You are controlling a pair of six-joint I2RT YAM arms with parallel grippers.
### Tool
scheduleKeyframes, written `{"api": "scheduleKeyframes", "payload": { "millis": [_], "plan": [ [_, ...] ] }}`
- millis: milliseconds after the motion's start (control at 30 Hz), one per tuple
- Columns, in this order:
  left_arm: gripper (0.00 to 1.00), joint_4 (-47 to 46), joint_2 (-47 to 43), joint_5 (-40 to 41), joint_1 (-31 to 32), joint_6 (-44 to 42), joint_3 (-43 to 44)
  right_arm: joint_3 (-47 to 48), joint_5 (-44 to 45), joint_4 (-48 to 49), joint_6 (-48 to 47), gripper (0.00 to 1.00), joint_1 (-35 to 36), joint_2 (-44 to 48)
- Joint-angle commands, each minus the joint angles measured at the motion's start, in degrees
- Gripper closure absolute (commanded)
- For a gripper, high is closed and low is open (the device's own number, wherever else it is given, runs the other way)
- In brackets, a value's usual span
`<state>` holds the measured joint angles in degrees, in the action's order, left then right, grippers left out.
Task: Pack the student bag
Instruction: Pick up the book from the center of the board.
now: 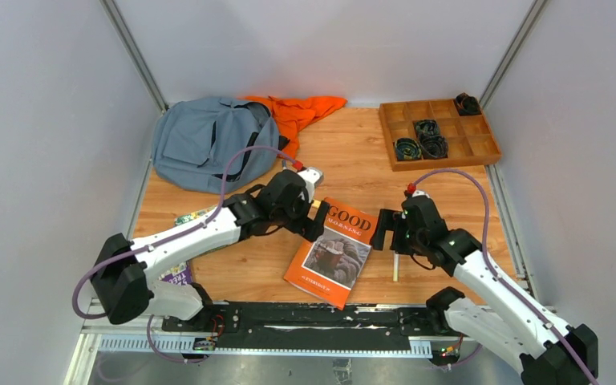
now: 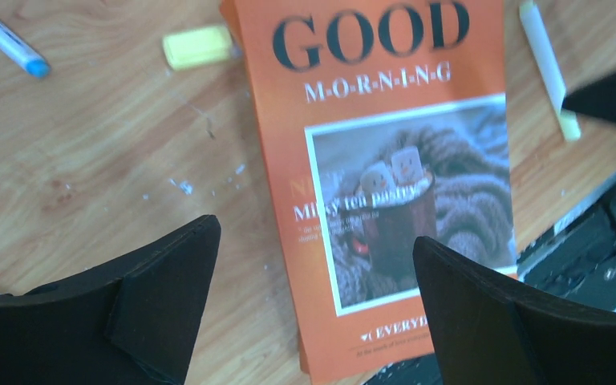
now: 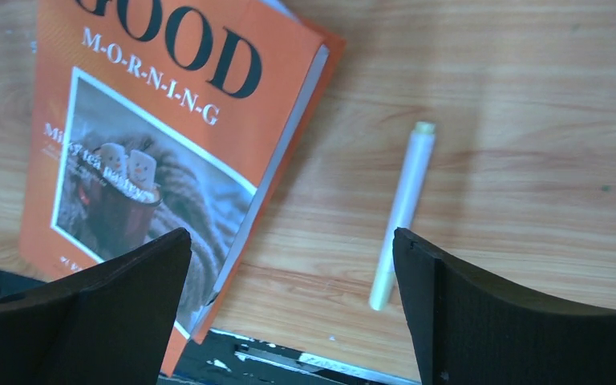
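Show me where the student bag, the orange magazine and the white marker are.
student bag [image 1: 191, 144], top external view, middle of its grey-blue fabric.
orange magazine [image 2: 385, 200], left wrist view, on the cover photo.
white marker [image 3: 402, 213], right wrist view, middle of its barrel.

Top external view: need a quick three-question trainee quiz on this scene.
1. True or false: the orange book is inside the student bag.
2. Fill in: the wooden tray sits at the far ____ corner of the table.
3. The white marker lies: A on the book; B on the table beside the book; C in the tray.
Key: 1 false; 2 right; 3 B.
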<state>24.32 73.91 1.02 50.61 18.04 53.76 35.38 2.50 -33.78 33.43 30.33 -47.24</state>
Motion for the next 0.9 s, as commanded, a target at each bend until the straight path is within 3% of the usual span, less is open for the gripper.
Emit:
{"api": "scheduleKeyframes", "payload": {
  "millis": [0,167,433,600,867],
  "plan": [
    [0.00,1.4,3.0,0.2,-3.1,2.7,4.8,-4.8,-6.7,3.3,6.9,0.00,1.0,3.0],
    [0.00,0.5,5.0,-9.3,-4.6,6.8,4.5,-11.3,-14.5,14.9,14.8,0.00,1.0,3.5],
    [0.00,2.5,5.8,-8.9,-5.9,11.1,0.9,-20.0,-17.7,30.0,24.0,0.00,1.0,-1.2],
    [0.00,-3.3,5.2,-13.4,-6.0,12.9,-5.4,-20.5,-16.0,34.8,25.8,0.00,1.0,-5.7],
    [0.00,-7.7,8.0,-21.2,-6.3,12.8,-7.5,-19.8,-15.9,38.8,26.0,0.00,1.0,-7.5]
  ]
}}
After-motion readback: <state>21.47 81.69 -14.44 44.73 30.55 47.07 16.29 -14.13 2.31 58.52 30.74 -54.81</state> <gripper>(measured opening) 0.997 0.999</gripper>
